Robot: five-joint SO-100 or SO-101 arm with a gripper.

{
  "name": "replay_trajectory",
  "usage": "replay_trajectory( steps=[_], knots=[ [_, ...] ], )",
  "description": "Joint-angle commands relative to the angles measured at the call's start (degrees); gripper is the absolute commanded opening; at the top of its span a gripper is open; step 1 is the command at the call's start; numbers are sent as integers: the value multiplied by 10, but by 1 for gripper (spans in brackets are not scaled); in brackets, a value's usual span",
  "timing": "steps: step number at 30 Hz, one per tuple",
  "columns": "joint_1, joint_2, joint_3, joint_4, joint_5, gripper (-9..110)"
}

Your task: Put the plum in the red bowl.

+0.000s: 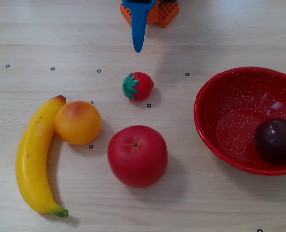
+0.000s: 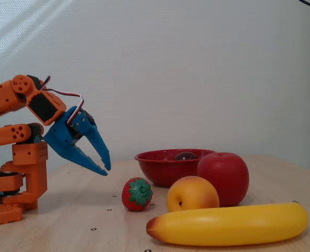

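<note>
The dark purple plum [image 1: 277, 140] lies inside the red speckled bowl [image 1: 215, 101], at its right side in the top-down fixed view. From the side fixed view only the plum's top [image 2: 186, 156] peeks over the bowl's rim [image 2: 160, 156]. My blue gripper [image 2: 105, 169] hangs low near the arm's base, far from the bowl, its fingers slightly apart with nothing between them. From above the gripper [image 1: 138, 47] shows as a blue blade at the top edge, above the strawberry.
A small strawberry [image 1: 138, 85], a big red apple [image 1: 137, 155], an orange fruit [image 1: 78, 122] and a banana [image 1: 34, 157] lie on the wooden table left of the bowl. The orange arm base [image 2: 15, 189] stands at the far edge.
</note>
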Motion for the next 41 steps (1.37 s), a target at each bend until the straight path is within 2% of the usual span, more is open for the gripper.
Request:
replay_trajectory(
  steps=[1, 8, 14, 41],
  knots=[
    [-6, 20, 11, -62, -20, 0],
    [-7, 33, 122, -218, -45, 0],
    [-2, 34, 122, -152, -74, 0],
    [0, 34, 122, -147, -82, 0]
  ],
)
